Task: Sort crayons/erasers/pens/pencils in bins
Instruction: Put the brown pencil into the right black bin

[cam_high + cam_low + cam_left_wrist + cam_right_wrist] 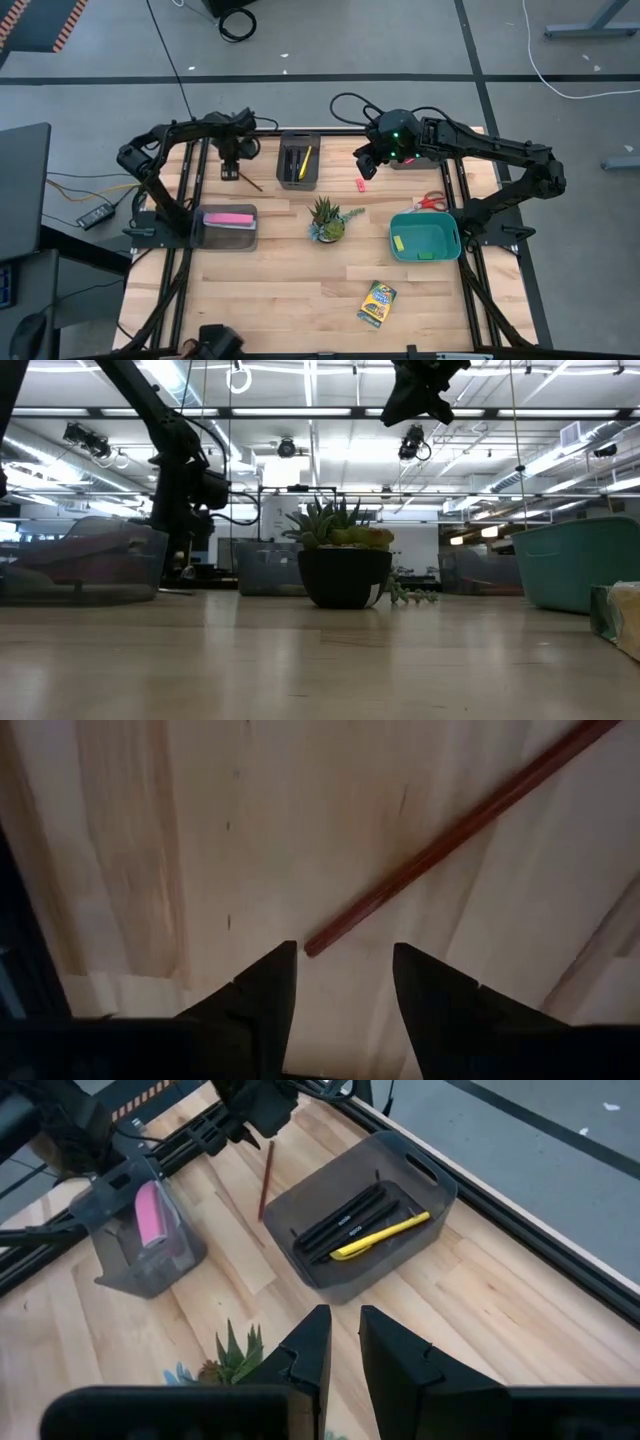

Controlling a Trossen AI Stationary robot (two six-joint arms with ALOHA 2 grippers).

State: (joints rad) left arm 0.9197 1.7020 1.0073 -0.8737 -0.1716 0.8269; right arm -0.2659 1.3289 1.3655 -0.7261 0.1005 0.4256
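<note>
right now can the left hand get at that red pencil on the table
Probably yes. The left hand hovers with its fingers apart just above the red pencil, whose near end lies between them on bare table, nothing in between.

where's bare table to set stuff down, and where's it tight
The widest bare patch runs along the table's near side, from the left edge to the crayon box. Another lies between the plant and the leftmost bin. The far edge is tight: left gripper over a pencil, right gripper near an eraser.
</note>
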